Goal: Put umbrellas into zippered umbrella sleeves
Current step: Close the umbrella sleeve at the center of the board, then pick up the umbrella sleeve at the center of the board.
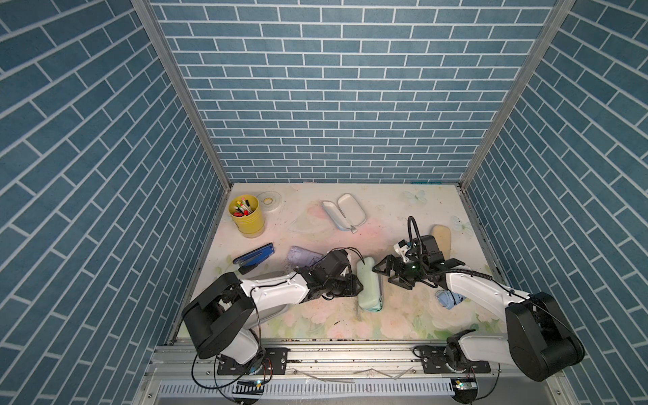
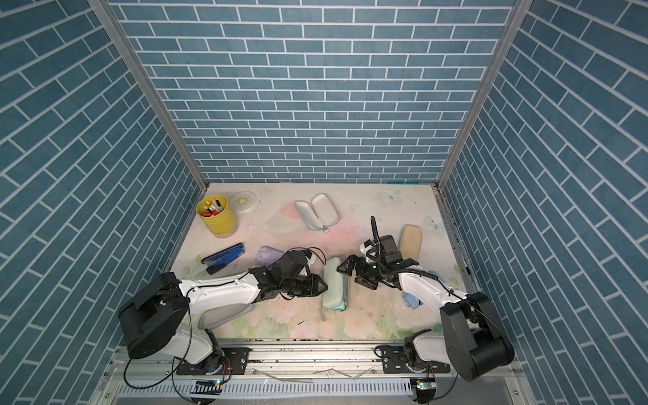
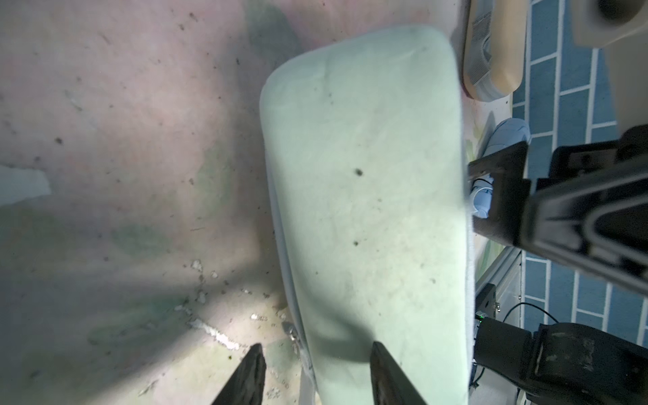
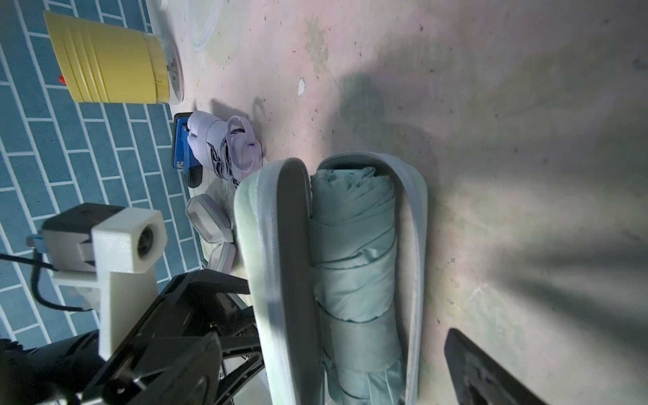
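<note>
The mint sleeve (image 1: 368,284) lies mid-table, its lid (image 4: 270,252) partly raised. The mint umbrella (image 4: 354,245) lies inside it. My left gripper (image 3: 317,350) is open at the sleeve's left side, one fingertip (image 3: 377,350) on the lid, its mate over the mat. My right gripper (image 1: 382,275) is open wide at the sleeve's right side, holding nothing. The lilac umbrella (image 1: 303,257) lies behind my left arm. The light blue umbrella (image 1: 450,299) sits partly under my right arm. An open blue sleeve (image 1: 345,212) lies at the back, a closed beige sleeve (image 1: 442,238) at the right.
A yellow cup of pens (image 1: 247,215) and a tape roll (image 1: 270,200) stand at the back left. A dark blue stapler (image 1: 254,259) lies left of the lilac umbrella. A lilac-rimmed sleeve (image 4: 210,224) shows beside my left arm.
</note>
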Robot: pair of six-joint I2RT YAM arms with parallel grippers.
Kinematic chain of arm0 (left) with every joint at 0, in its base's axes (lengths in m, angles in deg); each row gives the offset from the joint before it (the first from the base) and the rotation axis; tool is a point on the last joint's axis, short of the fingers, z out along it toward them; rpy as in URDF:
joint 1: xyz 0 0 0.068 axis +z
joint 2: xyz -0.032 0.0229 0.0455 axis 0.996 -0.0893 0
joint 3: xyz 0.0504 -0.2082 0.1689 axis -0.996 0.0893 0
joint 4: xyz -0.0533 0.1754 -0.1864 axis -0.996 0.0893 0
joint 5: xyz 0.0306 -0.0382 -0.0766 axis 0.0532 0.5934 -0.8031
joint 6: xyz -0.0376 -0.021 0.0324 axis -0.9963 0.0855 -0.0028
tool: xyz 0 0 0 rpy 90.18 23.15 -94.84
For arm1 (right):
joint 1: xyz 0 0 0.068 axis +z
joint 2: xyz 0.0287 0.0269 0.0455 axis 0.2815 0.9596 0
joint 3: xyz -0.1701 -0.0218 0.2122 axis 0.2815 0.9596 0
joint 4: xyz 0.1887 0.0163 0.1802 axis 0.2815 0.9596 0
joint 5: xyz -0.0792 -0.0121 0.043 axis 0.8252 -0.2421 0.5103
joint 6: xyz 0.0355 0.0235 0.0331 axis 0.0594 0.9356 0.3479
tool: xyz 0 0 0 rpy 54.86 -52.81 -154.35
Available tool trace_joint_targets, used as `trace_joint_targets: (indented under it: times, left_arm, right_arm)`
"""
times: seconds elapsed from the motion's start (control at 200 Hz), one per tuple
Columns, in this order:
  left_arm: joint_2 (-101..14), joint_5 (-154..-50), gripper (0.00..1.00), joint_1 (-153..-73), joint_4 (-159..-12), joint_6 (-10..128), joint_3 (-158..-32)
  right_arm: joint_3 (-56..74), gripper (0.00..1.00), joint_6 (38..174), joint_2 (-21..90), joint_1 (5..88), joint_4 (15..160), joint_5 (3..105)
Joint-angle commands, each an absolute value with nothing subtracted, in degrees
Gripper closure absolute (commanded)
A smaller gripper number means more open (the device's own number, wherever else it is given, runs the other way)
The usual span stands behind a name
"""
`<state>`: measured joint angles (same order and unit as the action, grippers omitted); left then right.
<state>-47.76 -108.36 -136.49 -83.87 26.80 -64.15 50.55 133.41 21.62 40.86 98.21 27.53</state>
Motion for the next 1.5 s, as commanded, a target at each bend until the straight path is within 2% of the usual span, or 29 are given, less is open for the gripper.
trace_joint_targets:
  times: [0.0, 0.195, 0.29, 0.47, 0.77, 0.82, 0.91, 0.975, 1.125, 1.3, 1.495]
  left_arm:
    - [-50.1, -109.6, 0.50, -137.3, -85.6, 26.6, -66.0]
    - [-51.2, -109.7, 0.50, -137.3, -85.1, 26.6, -66.3]
    - [-51.3, -109.5, 0.50, -137.2, -85.2, 26.3, -65.6]
    - [-53.1, -111.1, 0.56, -135.5, -92.3, 23.0, -61.8]
    - [-55.6, -113.2, 0.67, -134.3, -97.8, 20.4, -58.2]
    - [-56.1, -113.7, 0.67, -134.0, -98.5, 20.1, -57.7]
    - [-56.3, -114.4, 0.67, -133.5, -99.7, 20.0, -57.5]
    - [-54.9, -114.9, 0.62, -132.6, -99.6, 20.6, -57.2]
    - [-47.1, -116.3, 0.33, -127.1, -100.7, 20.4, -53.9]
    - [-42.2, -118.2, 0.16, -123.4, -103.4, 19.4, -50.8]
    - [-42.9, -119.1, 0.09, -123.4, -108.3, 17.8, -52.2]
  right_arm:
    - [50.7, 0.01, 131.0, 22.3, 41.5, 98.7, 26.8]
    - [47.3, 0.01, 124.5, 24.9, 43.6, 107.1, 31.9]
    - [47.8, 0.02, 123.8, 27.9, 44.5, 105.5, 32.0]
    - [48.7, 0.21, 124.7, 32.6, 46.1, 99.9, 29.7]
    - [51.7, 0.39, 127.4, 34.8, 46.4, 89.0, 26.4]
    - [52.2, 0.44, 128.1, 34.8, 46.5, 87.0, 26.2]
    - [53.0, 0.63, 129.6, 34.5, 46.6, 83.1, 25.6]
    - [53.0, 0.73, 129.3, 34.2, 46.5, 82.4, 25.4]
    - [53.3, 0.89, 127.9, 32.5, 46.5, 82.7, 25.4]
    - [52.8, 0.94, 128.8, 29.4, 46.5, 80.2, 22.6]
    - [50.3, 0.96, 129.7, 23.4, 46.5, 81.1, 20.1]
